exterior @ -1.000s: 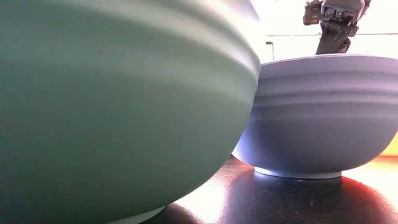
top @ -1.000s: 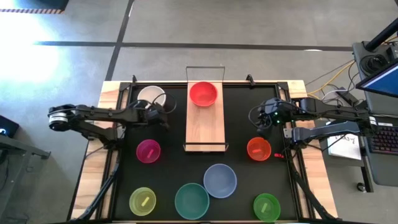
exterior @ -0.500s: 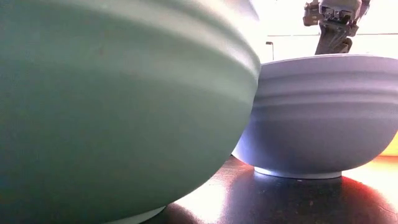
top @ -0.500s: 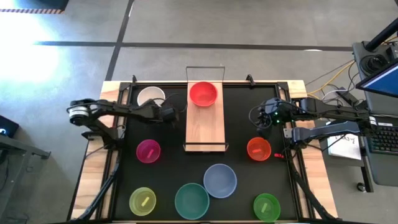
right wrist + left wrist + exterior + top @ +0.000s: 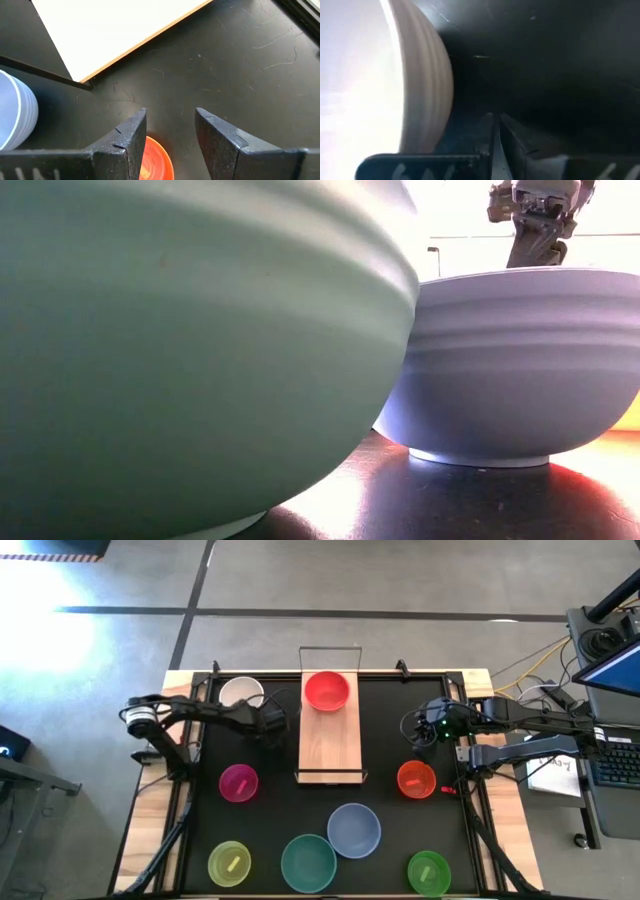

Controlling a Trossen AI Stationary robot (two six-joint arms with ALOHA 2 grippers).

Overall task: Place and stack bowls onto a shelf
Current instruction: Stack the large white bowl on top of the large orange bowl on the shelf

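The light-wood shelf (image 5: 332,745) lies in the middle of the black mat, and a red bowl (image 5: 327,690) stands on its far end. A white bowl (image 5: 240,692) rests on the mat at the far left. My left gripper (image 5: 278,726) is low between that bowl and the shelf. In the left wrist view its fingers (image 5: 496,132) are shut, with the white bowl's outer wall (image 5: 427,95) close beside them. My right gripper (image 5: 420,727) hangs open (image 5: 170,130) above the mat, on the far side of the orange bowl (image 5: 156,160). My left gripper slants down beside the white bowl's outer wall (image 5: 437,115), on the bowl's shelf side, with nothing showing between its shut fingers. Whether a finger's side touches the wall, I cannot tell.
On the mat stand a magenta bowl (image 5: 238,782), an orange bowl (image 5: 416,779), a yellow-green bowl (image 5: 229,863), a teal bowl (image 5: 308,862), a grey-blue bowl (image 5: 354,829) and a green bowl (image 5: 428,871). Bare board runs along the shelf's near half. Cables and a desk lie right of the table.
My left arm has stretched toward the table's right, and its gripper has gone from over the white bowl's near-right rim down to the mat between the bowl and the shelf. The white bowl has stayed in place.
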